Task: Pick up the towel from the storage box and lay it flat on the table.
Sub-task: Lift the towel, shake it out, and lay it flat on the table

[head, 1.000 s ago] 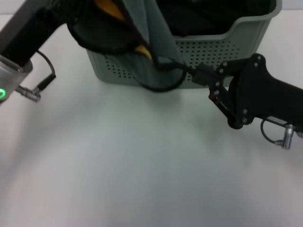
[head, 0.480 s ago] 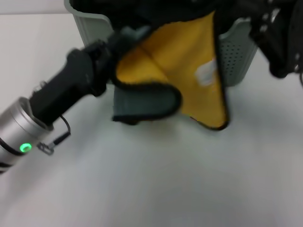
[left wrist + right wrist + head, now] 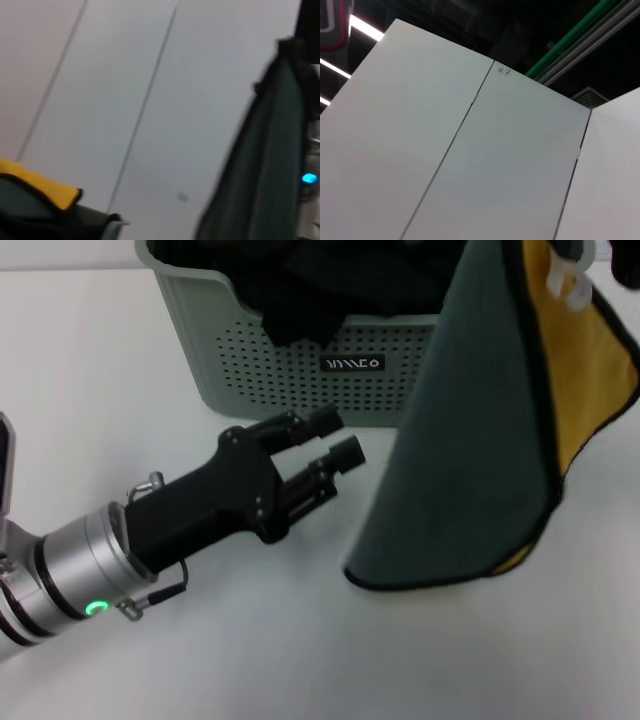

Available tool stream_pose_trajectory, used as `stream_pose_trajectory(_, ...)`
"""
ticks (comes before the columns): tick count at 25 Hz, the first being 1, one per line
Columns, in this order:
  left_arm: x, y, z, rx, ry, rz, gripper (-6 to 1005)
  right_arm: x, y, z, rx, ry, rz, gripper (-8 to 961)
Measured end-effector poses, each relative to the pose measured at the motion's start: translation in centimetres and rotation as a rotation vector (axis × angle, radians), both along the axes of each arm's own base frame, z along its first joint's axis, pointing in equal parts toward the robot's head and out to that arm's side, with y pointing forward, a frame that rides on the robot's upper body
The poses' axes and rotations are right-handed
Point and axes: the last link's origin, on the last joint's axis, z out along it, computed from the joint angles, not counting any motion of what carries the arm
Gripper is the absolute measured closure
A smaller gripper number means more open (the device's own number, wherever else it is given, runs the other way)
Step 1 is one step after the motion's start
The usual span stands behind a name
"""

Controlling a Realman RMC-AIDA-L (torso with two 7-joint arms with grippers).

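Note:
The towel hangs in the air at the right, in front of the storage box. Its grey-green face is toward me, and the mustard-yellow face and white tag show at its upper right. It hangs from the top right corner, where only a dark bit of my right gripper shows. Its lower edge is close above the white table. My left gripper is open and empty, well above the table in front of the box, left of the towel. The left wrist view shows the grey-green cloth.
A plain black cloth lies inside the box. The box's dark logo label faces me. My left arm reaches across the table's left front. The right wrist view shows only wall panels and ceiling.
My left gripper has let go of the towel and moved down in front of the box. The towel has swung right and up, and now hangs from the right gripper alone.

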Motion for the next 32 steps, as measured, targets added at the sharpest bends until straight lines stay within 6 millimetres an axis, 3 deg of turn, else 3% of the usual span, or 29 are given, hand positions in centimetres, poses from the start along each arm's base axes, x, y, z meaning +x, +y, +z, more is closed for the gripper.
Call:
stream_pose_trajectory(9, -0.7, -2.7, 2.1, 0.116, -0.113, -0.033, 542, -1.7, 1.3, 0.4, 0.054, -0.042, -0.055, 943)
stream_pose_trajectory(13, -0.8, -3.5, 2.5, 0.122, -0.144, -0.047, 546, -2.2, 1.7, 0.4, 0.060, -0.041, -0.063, 943)
stream_pose_trajectory(24, 2.1, -3.9, -2.1, -0.145, -0.038, -0.214, 557, -7.3, 4.3, -0.5, 0.066, -0.042, -0.035, 943)
stream_pose_trajectory(32, 4.3, -2.5, -3.9, -0.228, -0.011, -0.227, 566, -10.6, 3.8, -1.2, 0.041, -0.040, 0.025, 943)
